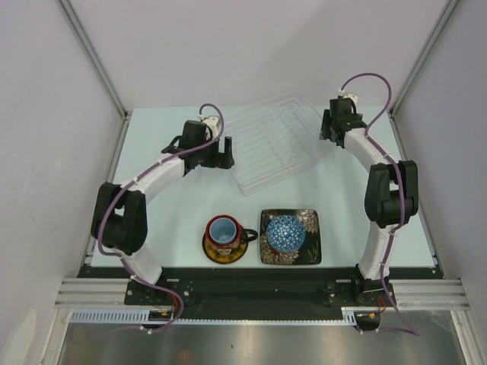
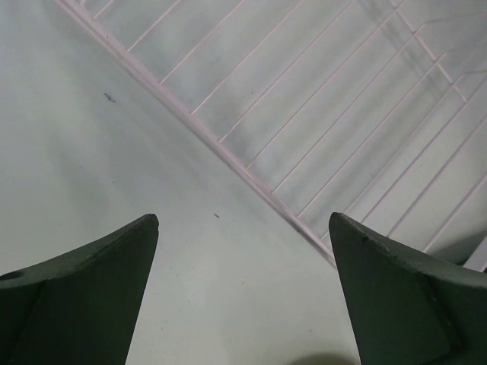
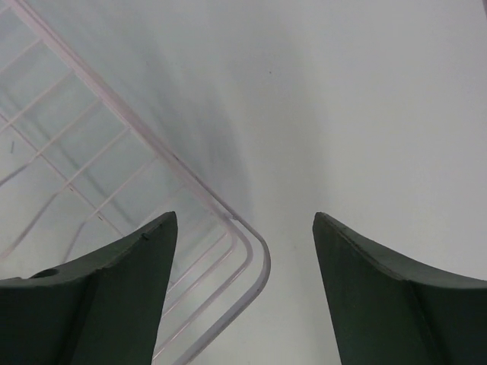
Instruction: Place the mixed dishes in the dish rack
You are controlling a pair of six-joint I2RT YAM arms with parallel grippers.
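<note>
Dish rack [image 1: 274, 141]: lies skewed toward the far side of the bench [image 1: 175, 201]; every dish is outside it.
Left hand [image 2: 243, 219]: jaws spread as wide as they go, nothing between them. It hangs over bare bench just beside the rack's left rim, which runs diagonally ahead of the fingertips.
Right hand [image 3: 243, 217]: jaws well apart, gripping nothing. It is at the rack's far right corner, with the rim's rounded corner showing by its left finger.
Black mug [image 1: 242, 234]: upright on the saucer, on the near side of the rack and well apart from it, handle pointing toward the plate.
Light-blue cup [image 1: 223, 230]: seems to sit nested in the mug, with only its pale inside showing.
Saucer [image 1: 228, 257]: under the mug, nearer the arm bases than the rack.
Square plate [image 1: 309, 248]: flat on the bench just right of the saucer, below the rack's near corner.
Blue-patterned bowl [image 1: 285, 233]: upright on the plate.
</note>
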